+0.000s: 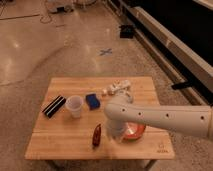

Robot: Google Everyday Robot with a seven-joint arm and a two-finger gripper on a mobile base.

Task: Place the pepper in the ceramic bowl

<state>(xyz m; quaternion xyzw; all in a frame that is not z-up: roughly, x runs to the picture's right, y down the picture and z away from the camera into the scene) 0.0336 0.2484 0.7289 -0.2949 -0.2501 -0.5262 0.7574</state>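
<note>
Pepper [97,136] lengthwise front-to-back, jaws beside bowl [136,133]

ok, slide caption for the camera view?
End effector low at the ceramic bowl rim; pepper lying on the table beside it, not yet in.

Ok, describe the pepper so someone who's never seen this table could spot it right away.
Start at the wooden table and look near its front edge, just left of the robot's gripper, which hangs beside the orange-red bowl. The pepper lies there on bare wood. It is the only slim, dark red, tapering thing, far smaller than the bowl or the white cup.
</note>
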